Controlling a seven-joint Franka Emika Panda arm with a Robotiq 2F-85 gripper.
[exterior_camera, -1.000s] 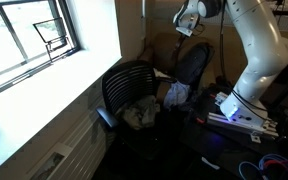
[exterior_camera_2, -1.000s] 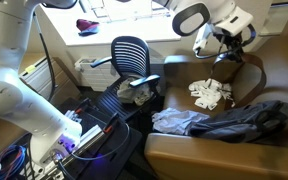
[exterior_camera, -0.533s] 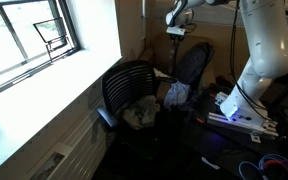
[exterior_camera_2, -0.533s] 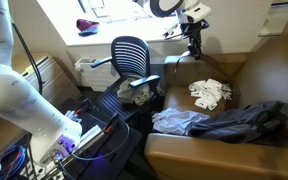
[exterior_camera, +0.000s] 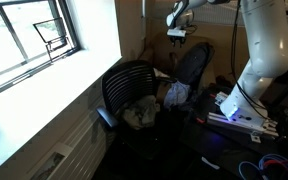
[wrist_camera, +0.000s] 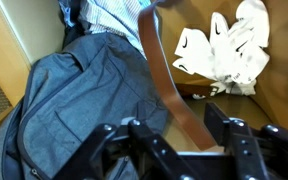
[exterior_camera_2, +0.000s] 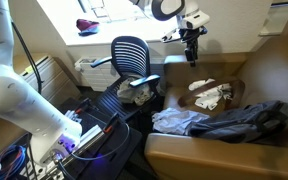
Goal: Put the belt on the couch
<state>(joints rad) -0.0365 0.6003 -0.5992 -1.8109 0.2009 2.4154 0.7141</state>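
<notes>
In the wrist view the fingers stand spread wide with nothing between them. The belt is below them and clear of both, apparently still falling to the couch. It shows as a brown strap whose near end lies under the open gap. From there its long axis runs straight away from the fingers, leaning a little to the side of the grey backpack, until it leaves the far edge of the view. So the strap runs roughly square to the line joining the two fingers, not along it. On one side of the gap it shows against the backpack's edge. On the other side, further out, the crumpled white cloth lies apart from it on the bare leather. In an exterior view the arm hangs well above the seat, with no strap seen dangling from it, though the brown belt is hard to pick out from the brown cushion there. As things lie, the placing looks nearly done. The next move would probably be to lift straight away from the cushion. The only likely snag would be a strap end catching on a finger, and none appears to touch.
</notes>
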